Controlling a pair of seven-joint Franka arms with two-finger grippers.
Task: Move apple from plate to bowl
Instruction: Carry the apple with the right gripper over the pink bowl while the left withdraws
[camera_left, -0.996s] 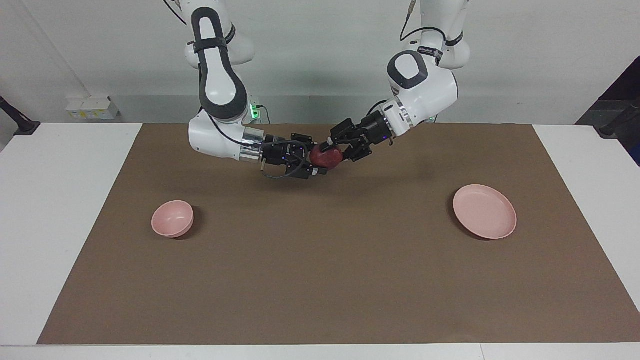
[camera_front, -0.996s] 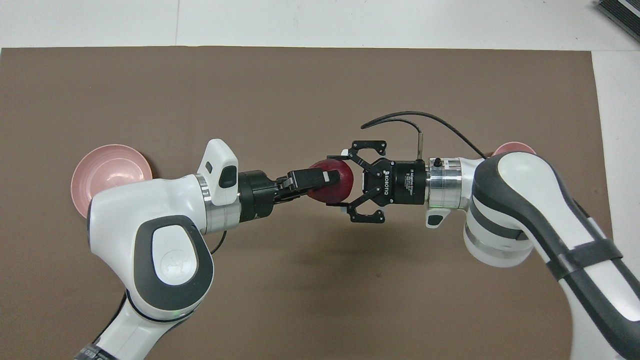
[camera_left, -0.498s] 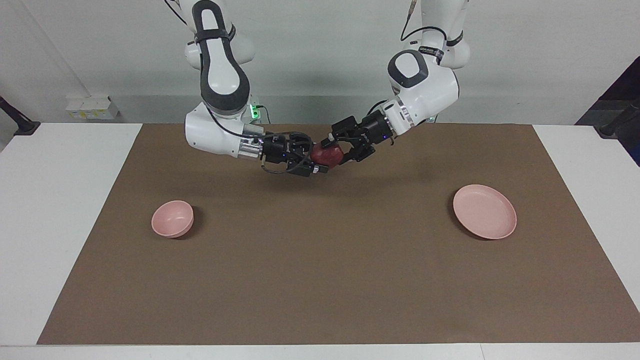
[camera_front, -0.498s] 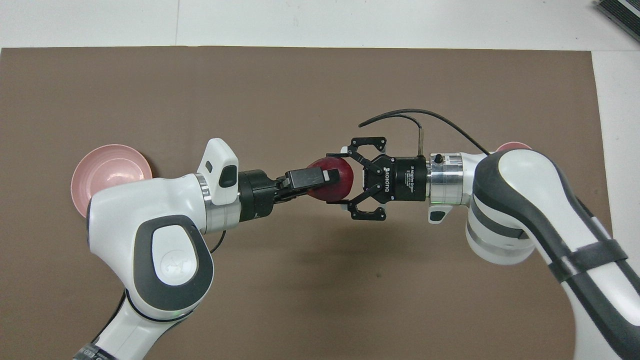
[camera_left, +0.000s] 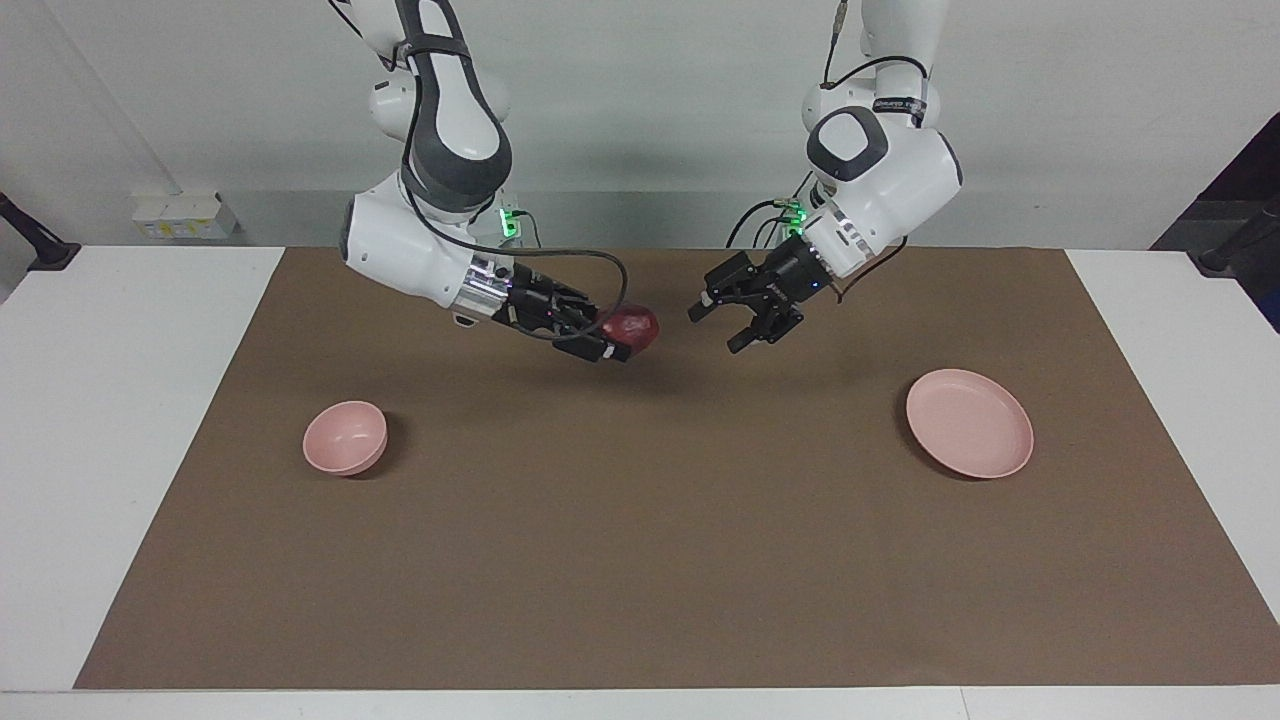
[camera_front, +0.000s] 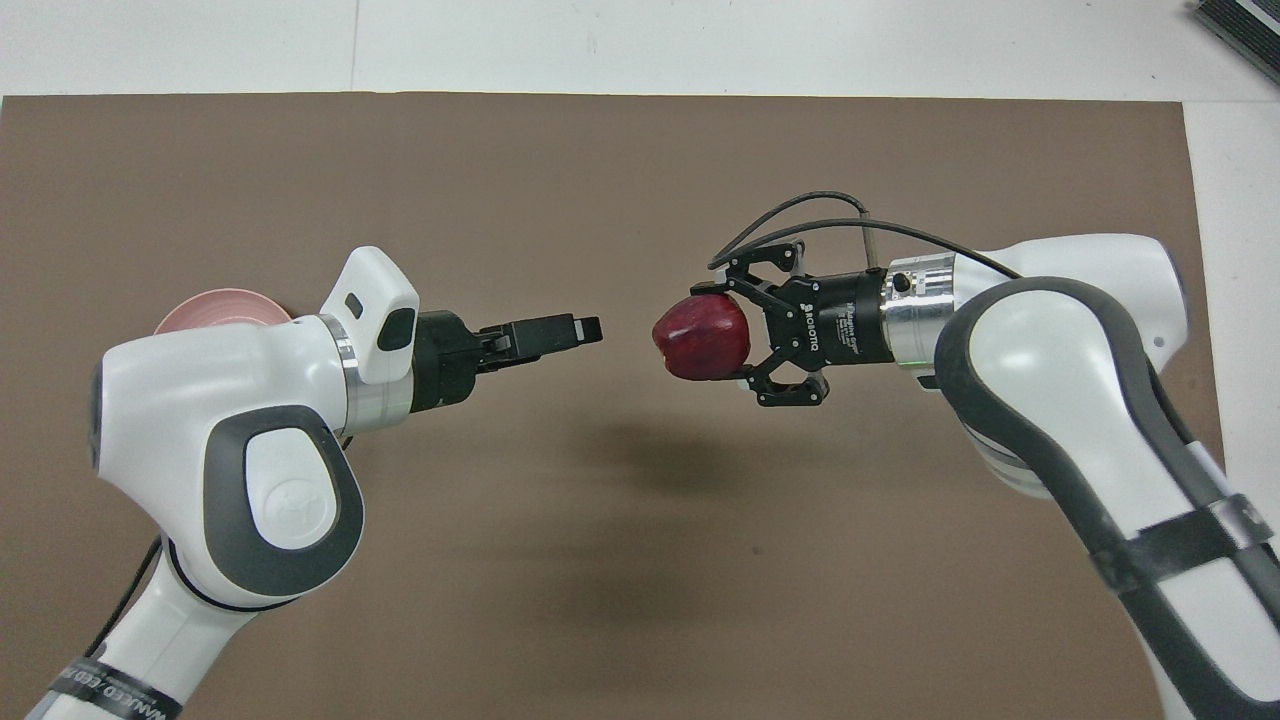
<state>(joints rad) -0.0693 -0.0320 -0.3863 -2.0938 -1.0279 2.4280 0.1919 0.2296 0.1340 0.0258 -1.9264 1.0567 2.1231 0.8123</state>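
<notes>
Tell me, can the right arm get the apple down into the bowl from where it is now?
Probably yes. The right gripper holds the apple over the mat, and the bowl sits open toward that arm's end with nothing between. The left gripper is open, apart from the apple.

"ROBOTIQ" on right pincer (camera_front: 712, 333) body

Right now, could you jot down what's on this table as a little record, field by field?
apple: in the air over the brown mat, held by the right pincer
right pincer: shut on the apple
left pincer: open, holding nothing, over the mat, apart from the apple
plate: bare, toward the left arm's end of the table
bowl: nothing in it, toward the right arm's end
mat: brown, covers most of the table
</notes>
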